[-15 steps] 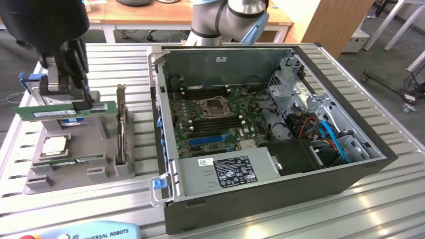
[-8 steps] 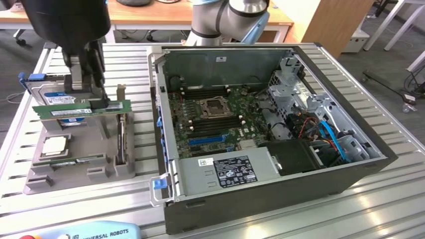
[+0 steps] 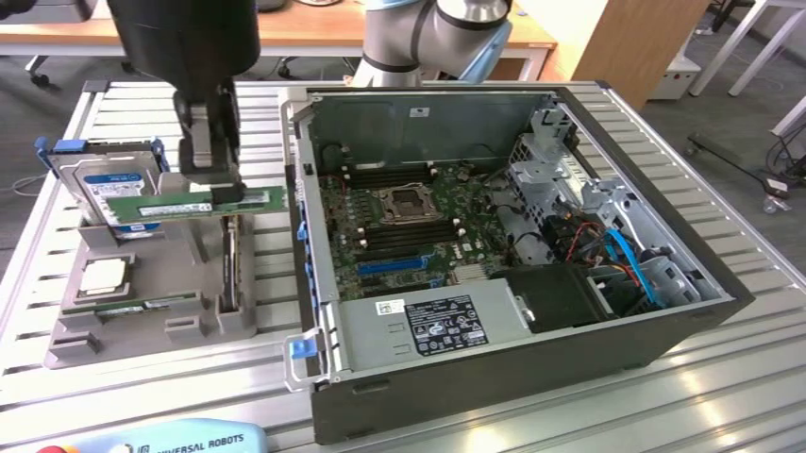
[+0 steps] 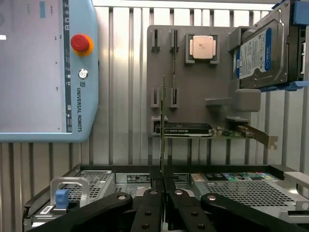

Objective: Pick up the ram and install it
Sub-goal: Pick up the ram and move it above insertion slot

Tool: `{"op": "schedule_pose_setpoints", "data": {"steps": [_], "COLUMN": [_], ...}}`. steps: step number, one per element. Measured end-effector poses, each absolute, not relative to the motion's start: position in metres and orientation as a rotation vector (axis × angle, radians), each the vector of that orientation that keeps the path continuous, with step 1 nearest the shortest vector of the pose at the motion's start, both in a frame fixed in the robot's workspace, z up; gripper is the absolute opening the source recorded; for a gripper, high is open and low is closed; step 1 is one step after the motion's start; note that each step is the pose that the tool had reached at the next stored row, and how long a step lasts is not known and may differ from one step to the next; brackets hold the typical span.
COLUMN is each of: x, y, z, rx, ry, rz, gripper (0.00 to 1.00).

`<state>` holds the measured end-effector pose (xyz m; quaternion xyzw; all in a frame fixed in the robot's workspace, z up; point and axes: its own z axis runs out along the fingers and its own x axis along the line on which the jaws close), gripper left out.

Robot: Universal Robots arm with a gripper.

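Table: one slatted metal top (image 3: 756, 377); it carries everything we list here.
Holder: one grey rack (image 3: 176, 250), at the exterior view's left.
Hard drive: one (image 3: 111, 181), in blue brackets, propped at the rack's far left corner.
CPU: one (image 3: 104, 274), lying flat in its recess, nearer the camera than the hard drive.
Card: one (image 4: 188, 129), black with a green board, lying along the rack's right edge.
Pendant: one (image 3: 170, 440), at the table's near edge; the wrist view shows one red button (image 4: 79, 43) on it.
Ram: one (image 3: 195, 204), green with a white label. It is held level and on edge over the rack, in front of the hard drive's lower part, outside the case.
Gripper: one (image 3: 208, 189), pointing down, jaws clamped on the ram right of its middle.
Second stick: one (image 3: 230, 260), standing on edge in a rack slot, just in front of the CPU.
Case: one (image 3: 504, 377), open on top, at the exterior view's right. Its left wall stands between the ram and the board.
Motherboard: one (image 3: 441, 250). It has one empty socket (image 3: 410, 201) with dark memory slots on both sides; we cannot count these surely.
Power supply: one (image 3: 428, 326), in the case's near corner.
Arm: one (image 3: 435, 33), its base beyond the case.
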<state>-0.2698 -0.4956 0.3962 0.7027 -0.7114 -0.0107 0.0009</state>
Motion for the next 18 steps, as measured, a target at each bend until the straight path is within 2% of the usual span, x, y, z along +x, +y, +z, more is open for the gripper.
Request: {"op": "schedule_pose_setpoints", "data": {"steps": [18], "x": [-0.2], "y": [-0.496], "z": [0.396], "rx": [2.209], "ry": [-2.231], "rz": [-0.034], "gripper": [0.12]}}
